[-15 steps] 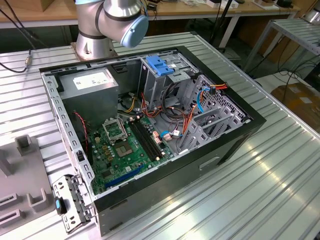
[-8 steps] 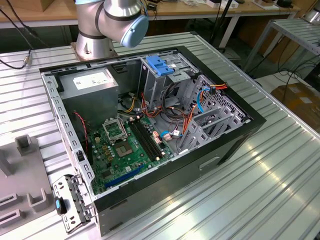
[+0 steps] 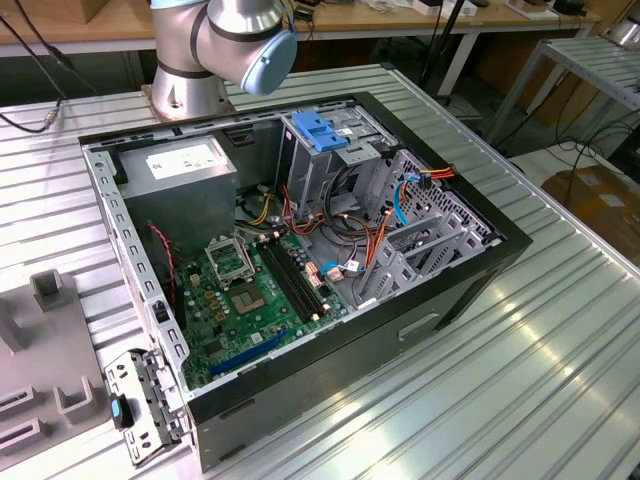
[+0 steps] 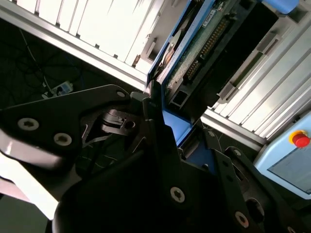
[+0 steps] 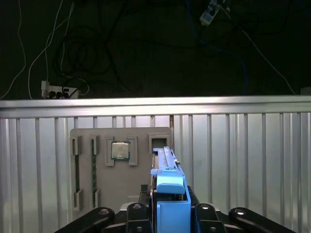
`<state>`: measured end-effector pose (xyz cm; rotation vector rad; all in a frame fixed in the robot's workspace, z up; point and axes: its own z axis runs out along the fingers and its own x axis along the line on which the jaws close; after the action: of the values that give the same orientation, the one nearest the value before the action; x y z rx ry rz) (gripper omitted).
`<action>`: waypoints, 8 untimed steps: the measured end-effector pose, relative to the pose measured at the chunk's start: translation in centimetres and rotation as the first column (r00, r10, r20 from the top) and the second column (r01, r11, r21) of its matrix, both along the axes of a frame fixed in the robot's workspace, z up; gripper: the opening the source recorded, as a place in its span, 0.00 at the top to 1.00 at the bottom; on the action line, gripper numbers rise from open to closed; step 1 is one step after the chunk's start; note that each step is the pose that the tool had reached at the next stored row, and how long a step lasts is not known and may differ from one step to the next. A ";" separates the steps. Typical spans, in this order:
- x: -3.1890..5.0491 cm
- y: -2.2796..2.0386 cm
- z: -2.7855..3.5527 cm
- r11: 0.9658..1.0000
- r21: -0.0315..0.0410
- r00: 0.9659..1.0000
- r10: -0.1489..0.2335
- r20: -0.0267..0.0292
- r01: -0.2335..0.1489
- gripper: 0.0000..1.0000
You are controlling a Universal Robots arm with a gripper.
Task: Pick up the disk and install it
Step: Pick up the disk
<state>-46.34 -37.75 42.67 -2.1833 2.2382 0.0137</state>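
First wrist view: the hand [image 5: 170, 213] is closed on the disk [image 5: 167, 177], clamping it edge-on above the grey holder plate [image 5: 97, 194] near the counter's [image 5: 243, 155] edge, blue rail [image 5: 171, 187] facing the camera.

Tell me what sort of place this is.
Probably a robotics lab or test workshop: a silver robot arm with a blue joint cap stands on a ribbed aluminium table beside an open black desktop computer case, with wooden workbenches behind.
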 end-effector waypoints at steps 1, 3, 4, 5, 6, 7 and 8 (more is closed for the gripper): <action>0.00 0.00 0.20 1.000 0.000 1.000 0.000 0.000 0.000 0.63; 0.00 0.00 0.63 1.000 0.000 1.000 0.000 0.000 0.000 0.63; 0.00 0.00 0.66 1.000 0.000 1.000 0.000 0.000 0.000 0.63; 0.00 0.00 0.66 1.000 0.000 1.000 0.000 0.000 0.000 0.63; 0.00 0.00 0.67 1.000 0.000 1.000 0.000 0.000 0.000 0.63; 0.00 0.00 0.68 1.000 0.000 1.000 0.000 0.000 0.000 0.63; 0.00 0.00 0.68 1.000 0.000 1.000 0.000 0.000 0.000 0.63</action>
<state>-46.34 -37.75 43.36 -2.1833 2.2382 0.0137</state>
